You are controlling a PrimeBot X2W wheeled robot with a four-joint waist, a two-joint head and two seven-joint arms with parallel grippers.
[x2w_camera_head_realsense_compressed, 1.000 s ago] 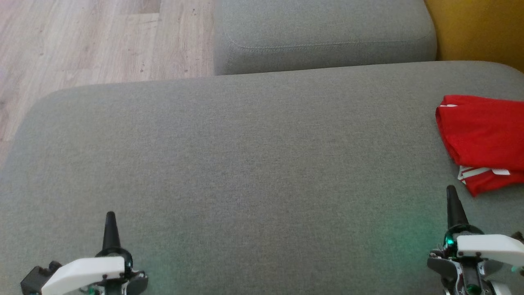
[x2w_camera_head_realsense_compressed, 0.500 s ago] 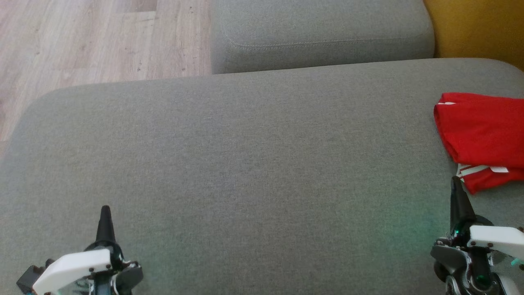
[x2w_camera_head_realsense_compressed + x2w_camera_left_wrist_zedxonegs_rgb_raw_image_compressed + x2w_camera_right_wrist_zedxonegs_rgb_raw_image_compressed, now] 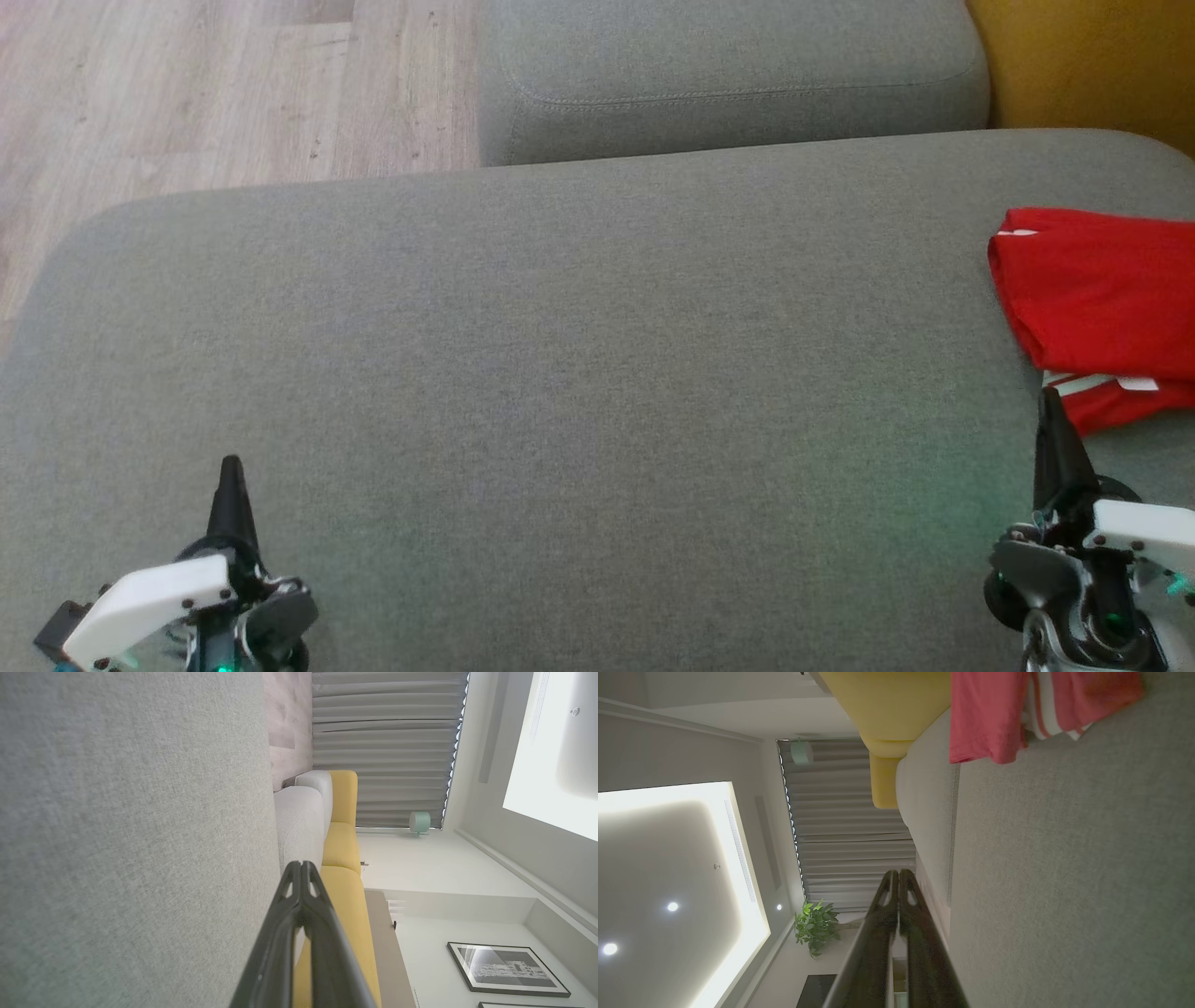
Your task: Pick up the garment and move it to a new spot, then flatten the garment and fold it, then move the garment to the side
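The garment (image 3: 1102, 299) is red with white stripes and lies folded at the right edge of the grey cushion (image 3: 560, 373); it appears again at the top of the right wrist view (image 3: 994, 714). My right gripper (image 3: 1052, 401) is shut with nothing in it, its tip just short of the garment's near striped edge. My left gripper (image 3: 231, 467) stands shut and empty over the cushion's near left part. In each wrist view the two dark fingers lie pressed together, left gripper (image 3: 301, 865) and right gripper (image 3: 896, 873).
A second grey cushion (image 3: 728, 75) lies behind the first one. A yellow seat (image 3: 1102, 65) is at the back right. Pale wooden floor (image 3: 187, 93) runs along the far left. The wrist views show curtains (image 3: 383, 742) and a potted plant (image 3: 815, 926).
Both grippers have edged slightly up in the head view, and the right one has slid slightly right, nearer the garment. The view has shifted a little. The garment lies as before.
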